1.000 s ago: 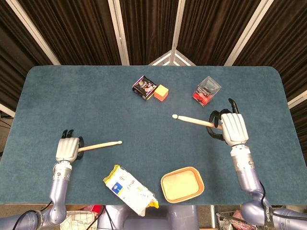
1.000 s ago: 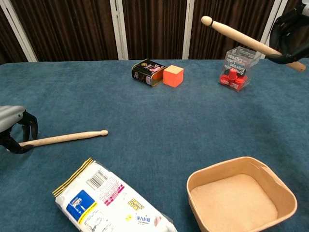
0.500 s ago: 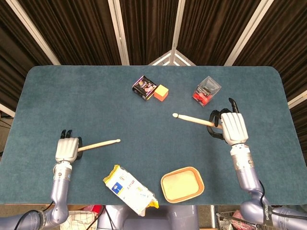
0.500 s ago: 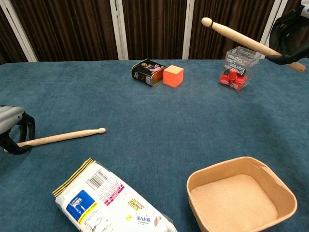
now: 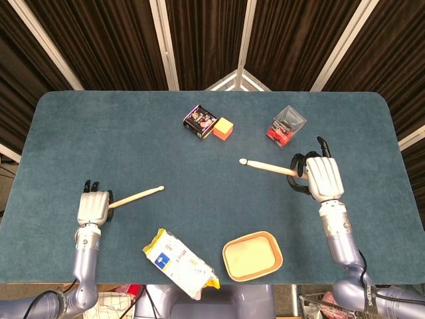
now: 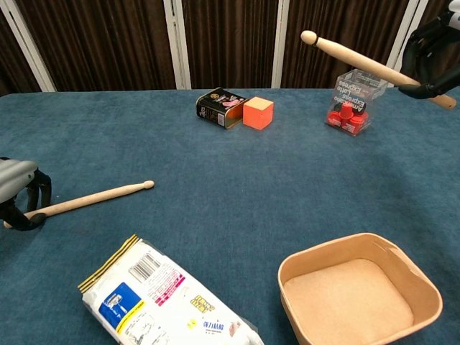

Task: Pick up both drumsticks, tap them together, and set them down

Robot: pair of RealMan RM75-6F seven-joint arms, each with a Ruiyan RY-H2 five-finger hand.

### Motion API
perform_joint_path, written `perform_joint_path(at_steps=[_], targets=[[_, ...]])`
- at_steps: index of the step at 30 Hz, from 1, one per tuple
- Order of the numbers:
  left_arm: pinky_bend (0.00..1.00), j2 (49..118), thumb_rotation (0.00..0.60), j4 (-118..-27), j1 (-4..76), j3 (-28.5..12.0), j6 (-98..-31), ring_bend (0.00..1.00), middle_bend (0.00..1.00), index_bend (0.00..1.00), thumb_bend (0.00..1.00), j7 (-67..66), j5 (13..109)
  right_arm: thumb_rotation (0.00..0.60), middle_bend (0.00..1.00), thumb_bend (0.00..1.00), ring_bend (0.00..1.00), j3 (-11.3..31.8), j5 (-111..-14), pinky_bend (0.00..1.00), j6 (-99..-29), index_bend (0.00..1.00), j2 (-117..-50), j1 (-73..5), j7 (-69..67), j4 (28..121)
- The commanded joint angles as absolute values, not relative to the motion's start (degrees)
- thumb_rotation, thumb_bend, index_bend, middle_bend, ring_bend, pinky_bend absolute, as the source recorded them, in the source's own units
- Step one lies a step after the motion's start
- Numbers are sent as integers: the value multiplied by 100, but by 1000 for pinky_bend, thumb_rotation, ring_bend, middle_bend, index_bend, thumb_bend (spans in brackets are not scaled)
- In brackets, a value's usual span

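My left hand (image 5: 93, 207) (image 6: 16, 191) grips the butt of one wooden drumstick (image 5: 138, 195) (image 6: 93, 197) near the table's left front. Its tip points right and rests on the blue cloth. My right hand (image 5: 321, 175) (image 6: 435, 50) holds the other drumstick (image 5: 267, 167) (image 6: 359, 61) well above the table at the right. That stick's tip points left toward the middle. The two sticks are far apart.
A snack bag (image 5: 178, 261) (image 6: 162, 299) lies front left and a tan tray (image 5: 252, 255) (image 6: 359, 295) front centre. A dark tin (image 5: 200, 120) (image 6: 219, 107), an orange cube (image 5: 224, 128) (image 6: 258, 112) and a clear box of red pieces (image 5: 285, 125) (image 6: 350, 100) sit farther back.
The left hand has swung its drumstick, so the tip has moved toward the back and drawn slightly left. The right hand and its stick have barely moved.
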State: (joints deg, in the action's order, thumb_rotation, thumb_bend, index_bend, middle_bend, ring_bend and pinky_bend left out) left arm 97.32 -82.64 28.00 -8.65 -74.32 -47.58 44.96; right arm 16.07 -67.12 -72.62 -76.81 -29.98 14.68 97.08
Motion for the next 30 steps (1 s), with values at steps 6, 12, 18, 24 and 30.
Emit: perform_joint_path(at_steps=[6, 12, 18, 24, 30], targets=[[0, 9708, 600, -8268, 2767, -883, -7424, 142, 597, 542, 527, -4528, 4637, 600, 683, 480, 445, 1621, -6717, 35, -7268, 622, -7681, -3005, 1479, 9658], [0, 9522, 600, -8402, 2701, -860, -7387, 142, 607, 547, 531, -4013, 5063, 600, 683, 482, 445, 1607, -6729, 34, -7291, 622, -7661, -2986, 1500, 9708], [0, 9251, 600, -8613, 2626, -808, -7443, 142, 610, 550, 532, -3545, 5574, 600, 683, 481, 445, 1632, -6728, 36, -7298, 622, -7644, -2996, 1517, 9759], [0, 8926, 600, -8726, 2591, -680, -7440, 143, 608, 550, 531, -2912, 6324, 600, 683, 481, 445, 1689, -6723, 34, -7322, 622, -7583, -3003, 1514, 9828], [0, 8378, 600, -8812, 2602, -509, -7606, 142, 611, 550, 527, -2042, 7509, 600, 683, 481, 452, 1779, -6711, 35, -7217, 622, -7559, -3114, 1495, 9745]])
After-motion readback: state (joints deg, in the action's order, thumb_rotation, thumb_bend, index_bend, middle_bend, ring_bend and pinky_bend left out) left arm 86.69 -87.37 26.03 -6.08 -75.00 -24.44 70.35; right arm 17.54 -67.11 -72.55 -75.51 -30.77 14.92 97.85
